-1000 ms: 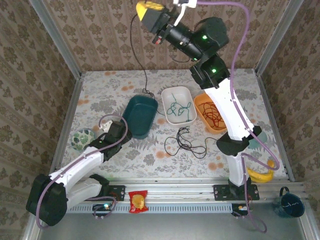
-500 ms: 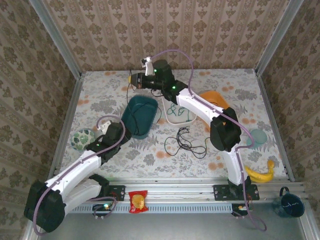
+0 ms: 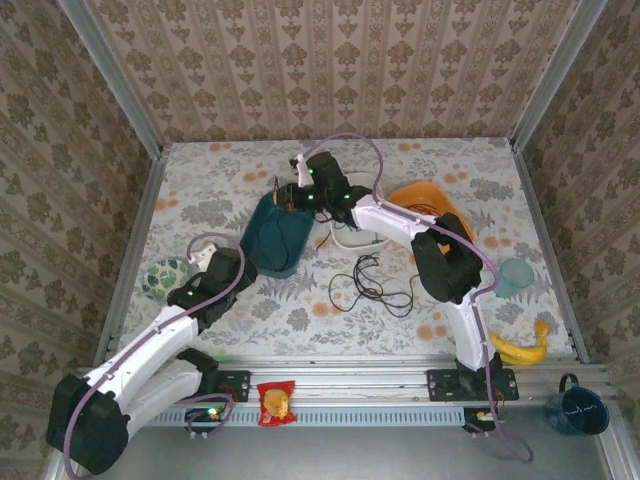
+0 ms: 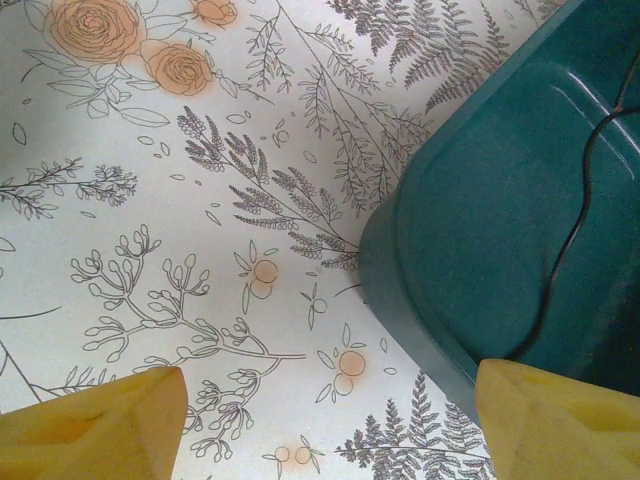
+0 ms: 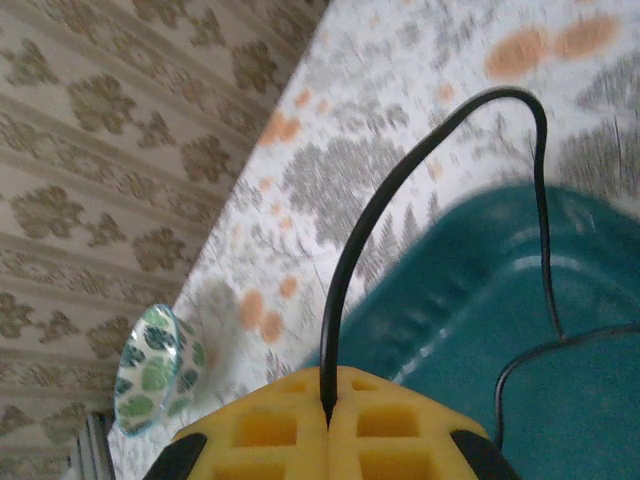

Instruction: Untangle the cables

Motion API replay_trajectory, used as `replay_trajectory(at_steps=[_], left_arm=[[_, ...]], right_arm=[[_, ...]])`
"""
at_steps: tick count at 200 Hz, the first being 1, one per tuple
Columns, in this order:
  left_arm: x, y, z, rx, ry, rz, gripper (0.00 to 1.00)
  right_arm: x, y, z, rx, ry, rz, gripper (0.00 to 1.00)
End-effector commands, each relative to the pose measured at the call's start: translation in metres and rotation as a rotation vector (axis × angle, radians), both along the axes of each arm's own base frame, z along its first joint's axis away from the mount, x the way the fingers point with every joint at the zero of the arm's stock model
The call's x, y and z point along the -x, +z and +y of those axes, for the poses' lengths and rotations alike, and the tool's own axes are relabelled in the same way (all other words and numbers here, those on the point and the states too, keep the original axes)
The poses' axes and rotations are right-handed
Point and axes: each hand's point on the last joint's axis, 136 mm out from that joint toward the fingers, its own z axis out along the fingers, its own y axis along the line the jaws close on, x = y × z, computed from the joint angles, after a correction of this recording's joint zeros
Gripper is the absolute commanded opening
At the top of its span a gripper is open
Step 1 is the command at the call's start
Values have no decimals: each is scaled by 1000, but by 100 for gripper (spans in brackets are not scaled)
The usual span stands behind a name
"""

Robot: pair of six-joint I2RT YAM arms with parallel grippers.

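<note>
My right gripper [image 3: 286, 196] hangs low over the teal bin [image 3: 275, 235]. Its yellow fingers [image 5: 260, 430] are shut on a thin black cable [image 5: 400, 190]. That cable arches up from the pads and trails down into the bin [image 5: 480, 300], also seen as a black strand [image 4: 570, 240] in the left wrist view. A second black cable [image 3: 365, 285] lies in a loose squiggle on the table's middle. My left gripper [image 3: 238, 262] is open just left of the bin's near corner [image 4: 420, 300], nothing between its fingertips [image 4: 100, 420].
My right arm partly covers a white tray [image 3: 350, 238] and an orange tray [image 3: 432, 200] behind the squiggle. A leaf-patterned bowl [image 3: 163, 277] stands at the left. A pale teal disc [image 3: 515, 275], banana [image 3: 520, 347], mug [image 3: 580, 408] and snack packet [image 3: 275, 402] sit near the front.
My right arm swung down from high at the back to just above the teal bin, with the black cable still in its fingers. The left arm drew back slightly.
</note>
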Motion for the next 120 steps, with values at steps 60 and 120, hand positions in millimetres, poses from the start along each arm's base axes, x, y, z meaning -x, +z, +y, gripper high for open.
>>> replay_trajectory(at_steps=[60,120], left_arm=[[-9,12,-1,-36,-22,-15,77],[-15,16,0,-65,-27,-15,75]], right_arm=[[12,6,-25,206,-31,-72,55],[42,20,-76,311,-105,-108,56]])
